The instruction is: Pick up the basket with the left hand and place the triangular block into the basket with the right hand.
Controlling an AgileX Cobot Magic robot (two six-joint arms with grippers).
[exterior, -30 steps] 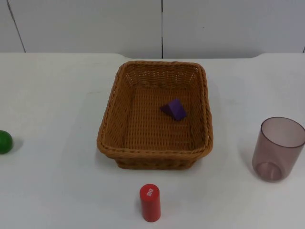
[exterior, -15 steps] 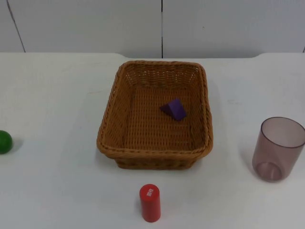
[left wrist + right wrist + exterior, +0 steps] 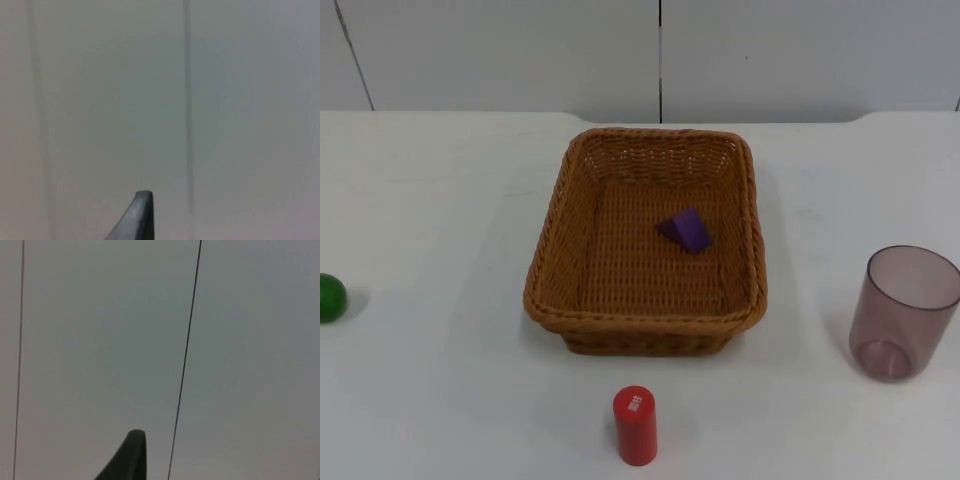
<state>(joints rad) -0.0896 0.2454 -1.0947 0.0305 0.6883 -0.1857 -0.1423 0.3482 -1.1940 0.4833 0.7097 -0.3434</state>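
A brown wicker basket (image 3: 546, 262) stands on the white table, in the middle of the top view. The purple triangular block (image 3: 686, 230) lies on the basket's floor, right of its centre. Nothing touches the basket or the block. My left gripper (image 3: 140, 220) is raised off the table and faces the grey partition wall. My right gripper (image 3: 131, 457) is likewise raised and faces the wall panels. Both arms are moving high above the table.
A red cylinder (image 3: 635, 425) stands upright in front of the basket near the table's front edge. A translucent purple cup (image 3: 903, 312) stands to the right of the basket. A green ball (image 3: 330, 297) lies at the far left edge.
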